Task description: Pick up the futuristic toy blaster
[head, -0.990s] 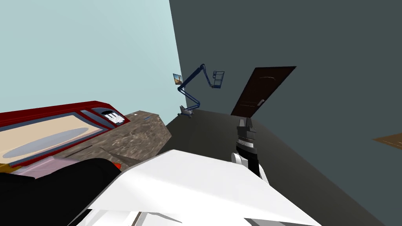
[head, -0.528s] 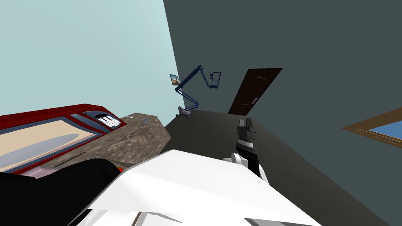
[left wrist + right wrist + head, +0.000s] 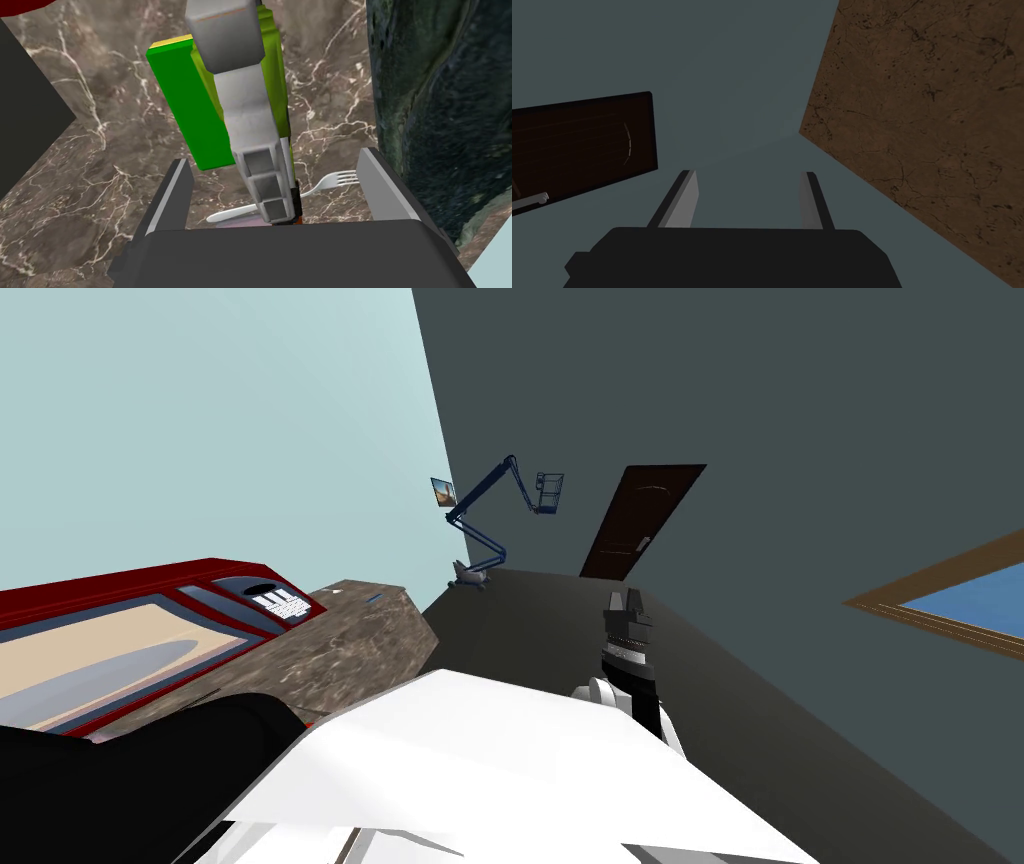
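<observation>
A: Left gripper (image 3: pixel 275 156) status?
B: Fingers (image 3: pixel 172 195) spread wide, clamped on nothing. The blaster (image 3: pixel 250 125) sits in the gap between them. There's daylight on both sides and neither finger touches it.
A: Orientation?
B: Its long axis runs away from the gripper body. Grey boxy barrel toward the camera, yellow-green body behind it, and a separate green slab to one side, with a yellow sliver along the slab's far edge. Small orange bit at the end nearest the gripper body.
A: What's under the blaster?
B: Counter (image 3: pixel 100 200), brown marble with white veins. Can't tell whether the blaster rests on it or hangs just off it.
A: Anything near the blaster?
B: A fork (image 3: pixel 342 176) lies flat on the counter and passes behind the blaster's near end. Its tines point toward the finger on that side. There's a pale pink edge just beside the fork's handle, mostly hidden by the gripper body, so I can't identify it. A dark mottled mass (image 3: pixel 440 100) stands beyond the tines, apart from the blaster.
A: Right gripper?
B: Right gripper (image 3: pixel 625 601) is over dark floor, well apart from the counter. Its fingers are parted with an empty gap between them.
A: Head view of the counter?
B: A red microwave (image 3: pixel 120 578) sits on it.
</observation>
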Robot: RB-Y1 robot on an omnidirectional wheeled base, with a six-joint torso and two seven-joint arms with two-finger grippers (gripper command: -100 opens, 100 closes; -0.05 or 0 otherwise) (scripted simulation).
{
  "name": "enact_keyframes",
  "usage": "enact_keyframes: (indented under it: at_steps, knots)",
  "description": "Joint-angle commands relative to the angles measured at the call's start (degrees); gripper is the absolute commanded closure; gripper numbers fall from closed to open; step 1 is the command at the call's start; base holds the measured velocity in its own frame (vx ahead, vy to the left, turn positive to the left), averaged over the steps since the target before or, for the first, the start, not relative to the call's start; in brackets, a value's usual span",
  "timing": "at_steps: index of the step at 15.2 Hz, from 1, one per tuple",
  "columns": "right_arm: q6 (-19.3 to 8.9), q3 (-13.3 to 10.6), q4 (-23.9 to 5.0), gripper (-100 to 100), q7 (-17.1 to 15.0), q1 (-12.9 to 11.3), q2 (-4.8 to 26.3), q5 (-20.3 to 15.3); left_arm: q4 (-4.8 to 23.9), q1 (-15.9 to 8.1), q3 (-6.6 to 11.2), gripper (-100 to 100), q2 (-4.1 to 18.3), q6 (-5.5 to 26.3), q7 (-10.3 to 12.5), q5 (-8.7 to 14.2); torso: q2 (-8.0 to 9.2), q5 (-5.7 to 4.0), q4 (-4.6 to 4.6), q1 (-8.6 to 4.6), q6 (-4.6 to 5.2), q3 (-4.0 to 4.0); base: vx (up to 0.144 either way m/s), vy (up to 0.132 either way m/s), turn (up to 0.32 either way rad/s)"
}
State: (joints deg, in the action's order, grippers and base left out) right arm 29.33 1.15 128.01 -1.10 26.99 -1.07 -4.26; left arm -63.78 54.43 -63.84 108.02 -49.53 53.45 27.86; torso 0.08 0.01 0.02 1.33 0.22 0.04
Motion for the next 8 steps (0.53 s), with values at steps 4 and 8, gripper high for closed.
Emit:
enact_keyframes:
  at_steps: [4,8]
  knots:
    - [0.0,0.0,0.0,0,0.0,0.0,0.0,0.0,1.8,0.3,0.99,-100,-1.8,0.0,1.5,-0.9,-0.04,-0.02,-0.01,-0.21,-0.01,-0.02,-0.002,0.105,-0.023]
    - [0.0,0.0,0.0,0,0.0,0.0,0.0,0.0,2.0,0.2,0.93,100,-1.3,-0.6,2.0,-1.3,-0.11,-0.21,-0.03,-0.83,0.0,-0.07,0.009,-0.024,0.008]
